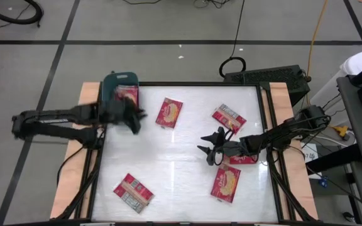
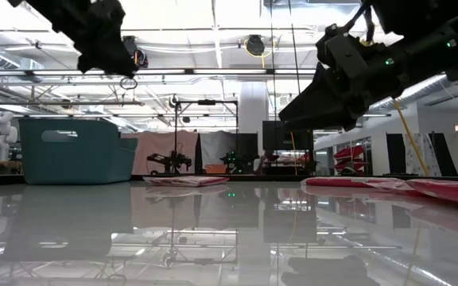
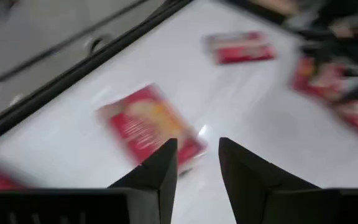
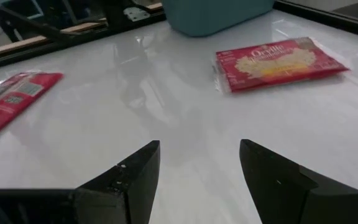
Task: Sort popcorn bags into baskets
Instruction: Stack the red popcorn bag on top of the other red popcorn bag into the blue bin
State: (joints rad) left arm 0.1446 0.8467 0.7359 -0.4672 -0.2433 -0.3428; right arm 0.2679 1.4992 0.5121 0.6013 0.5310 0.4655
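Observation:
The teal basket (image 1: 113, 81) stands at the table's far left corner with a red popcorn bag (image 1: 129, 95) in it. My left gripper (image 1: 137, 120) hovers just right of the basket, open and with nothing between its fingers (image 3: 197, 152). Loose popcorn bags lie flat on the table: one far of centre (image 1: 169, 112), one at the far right (image 1: 229, 118), one near left (image 1: 132, 191), one near right (image 1: 226, 182). My right gripper (image 1: 205, 145) hangs open above the table right of centre (image 4: 199, 162), its fingers pointing toward the basket (image 4: 216, 12). Another bag (image 1: 247, 159) lies under its wrist.
The white tabletop has a dark raised frame (image 1: 266, 125) and wooden side rails (image 1: 74, 157). Bare table lies between the two grippers and along the near edge's middle. Both arms hang well above the surface in the low view, left (image 2: 102, 36) and right (image 2: 332, 87).

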